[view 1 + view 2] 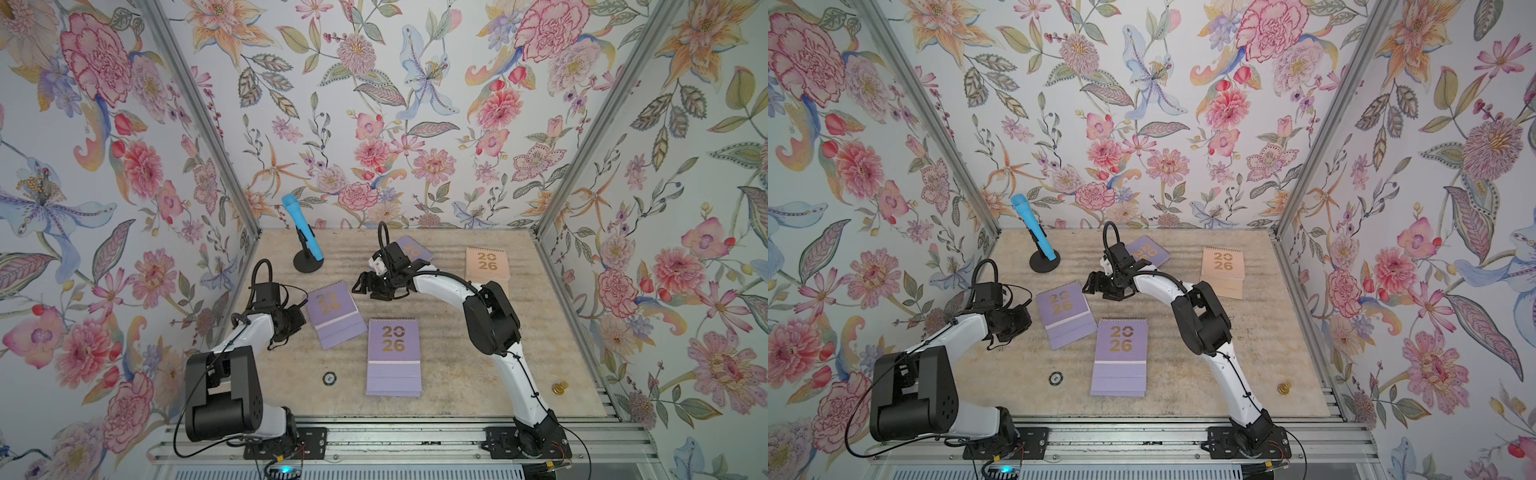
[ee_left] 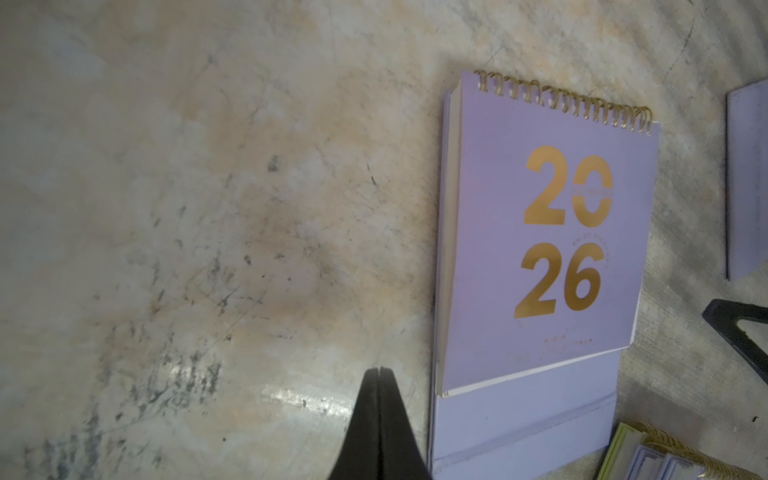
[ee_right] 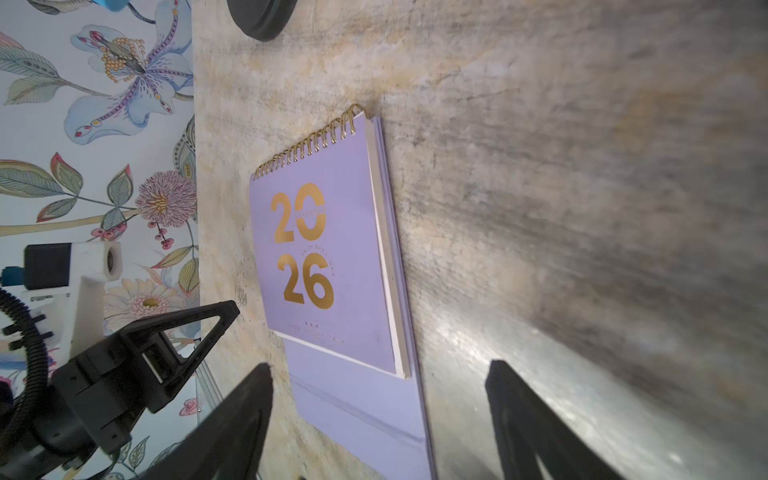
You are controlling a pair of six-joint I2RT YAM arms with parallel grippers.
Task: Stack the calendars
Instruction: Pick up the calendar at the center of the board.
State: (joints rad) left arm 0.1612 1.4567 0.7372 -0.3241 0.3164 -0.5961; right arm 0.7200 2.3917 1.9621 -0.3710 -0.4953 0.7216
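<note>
A marbled beige table (image 1: 457, 374) sits between flower-papered walls (image 1: 374, 124). A lavender calendar (image 1: 334, 313) lies flat and askew left of centre, between the two grippers. A lavender-topped stack (image 1: 394, 357) lies just in front of it, and a peach calendar (image 1: 487, 266) lies at the back right.

The left gripper (image 2: 378, 374) has its jaws pressed together, empty, just beside the askew calendar. The right gripper (image 3: 379, 364) hangs wide open close to that calendar, holding nothing.

A blue microphone (image 1: 301, 226) on a black stand (image 1: 307, 264) sits at the back left. A small dark disc (image 1: 329, 377) and a gold knob (image 1: 560, 388) lie near the front.

The right arm (image 1: 440, 282) covers part of another lavender calendar (image 1: 415, 247) at the back. In the left wrist view, a yellow-green edge (image 2: 621, 451) among gold spirals is cut off by the frame.
</note>
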